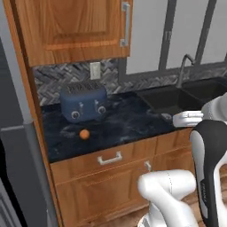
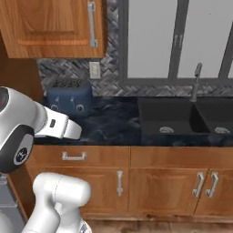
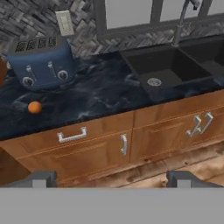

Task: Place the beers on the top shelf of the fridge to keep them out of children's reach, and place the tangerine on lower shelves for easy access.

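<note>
The tangerine (image 1: 84,134) is a small orange ball lying on the dark marble counter (image 1: 128,122), just in front of the blue toaster (image 1: 83,102). In the hand view the tangerine (image 3: 34,107) sits far to the left, near the counter's front edge. My gripper (image 3: 111,179) hangs well back from the counter and above the floor. Its two dark fingertips (image 3: 40,178) stand wide apart and open, with nothing between them. The fridge (image 1: 15,150) shows as a grey steel side at the left edge. The beers, the top shelf and the lower shelves are out of view.
A black double sink (image 1: 177,98) with a tall tap (image 1: 184,66) lies right of the toaster. Wooden drawers and cabinet doors (image 3: 122,144) run under the counter. A wooden wall cabinet (image 1: 75,26) hangs above the toaster. My own white arm (image 2: 27,127) fills the left of the right base view.
</note>
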